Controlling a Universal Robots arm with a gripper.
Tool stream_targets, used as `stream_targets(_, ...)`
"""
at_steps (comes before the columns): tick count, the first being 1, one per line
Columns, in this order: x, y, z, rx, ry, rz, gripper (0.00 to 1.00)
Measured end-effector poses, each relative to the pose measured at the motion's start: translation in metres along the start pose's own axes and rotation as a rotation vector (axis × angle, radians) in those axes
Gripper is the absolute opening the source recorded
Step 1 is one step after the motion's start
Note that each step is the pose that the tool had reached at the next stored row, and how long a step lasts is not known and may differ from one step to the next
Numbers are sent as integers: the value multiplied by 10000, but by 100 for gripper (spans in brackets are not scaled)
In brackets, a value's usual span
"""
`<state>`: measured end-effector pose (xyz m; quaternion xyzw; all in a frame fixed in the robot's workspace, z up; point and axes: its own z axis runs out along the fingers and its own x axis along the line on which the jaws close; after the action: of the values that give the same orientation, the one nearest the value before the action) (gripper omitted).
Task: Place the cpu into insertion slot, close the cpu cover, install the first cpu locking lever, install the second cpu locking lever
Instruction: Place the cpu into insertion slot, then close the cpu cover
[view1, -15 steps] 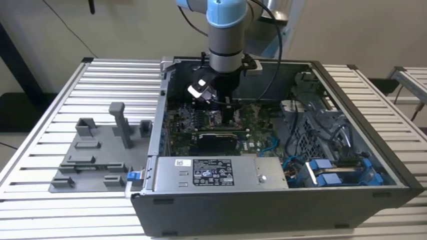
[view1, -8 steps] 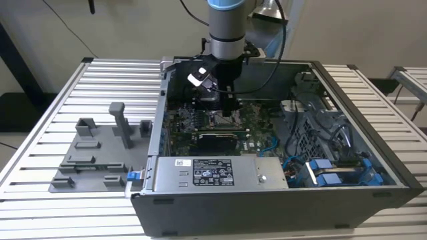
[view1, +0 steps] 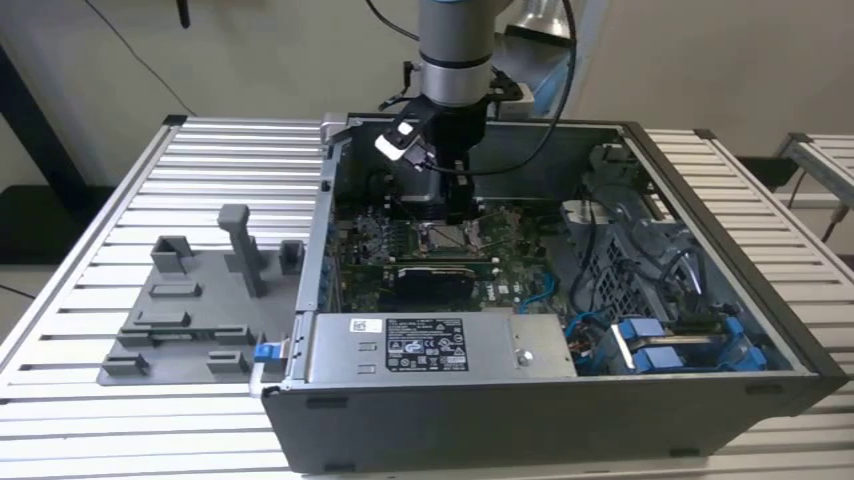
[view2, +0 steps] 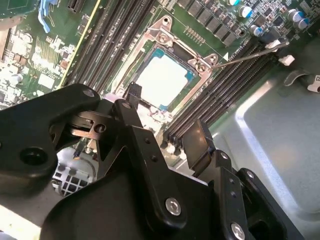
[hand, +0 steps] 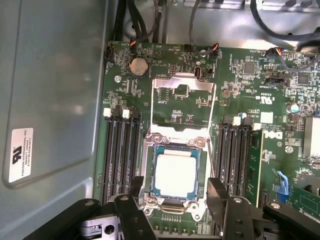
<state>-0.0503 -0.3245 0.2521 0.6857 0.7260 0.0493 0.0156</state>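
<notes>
While gripper (hand: 176, 192) hangs part open w/ nothing held (cpu cover (hand: 162, 82) not closed yet), fingers (hand: 217, 195) may knock cpu (hand: 175, 172) askew.

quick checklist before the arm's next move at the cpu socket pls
1. cpu in the socket: ok, it lies flat inside.
2. cpu corner alignment: cannot tell.
3. gripper let go of the cpu: ok, it is open, holds nothing and straddles the socket.
4. cpu cover closed: not ok, it is flipped back, leaving the cpu bare.
5. locking lever latched: not ok, its rod stands free beside the socket.
</notes>
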Motion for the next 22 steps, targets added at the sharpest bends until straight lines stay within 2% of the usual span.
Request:
stream_targets(2,0,-1,0,-8,0,-1,60)
stream_targets(3,-1,-1,0,-13,0,-1,47)
stream_targets(4,-1,-2,0,-17,-2,-1,47)
stream_targets(6,-1,-3,0,-25,-1,-2,36)
stream_targets(7,-1,-3,0,-29,-2,-2,36)
stream_targets(9,-1,-4,0,-38,-2,-2,24)
stream_targets(10,-2,-4,0,-42,-2,-3,24)
stream_targets(12,-2,-4,-1,-48,-3,-3,12)
stream_targets(17,-4,3,0,-50,-4,-4,11)
stream_targets(19,-26,66,5,-27,2,-2,11)
stream_targets(22,-61,165,12,52,8,3,11)
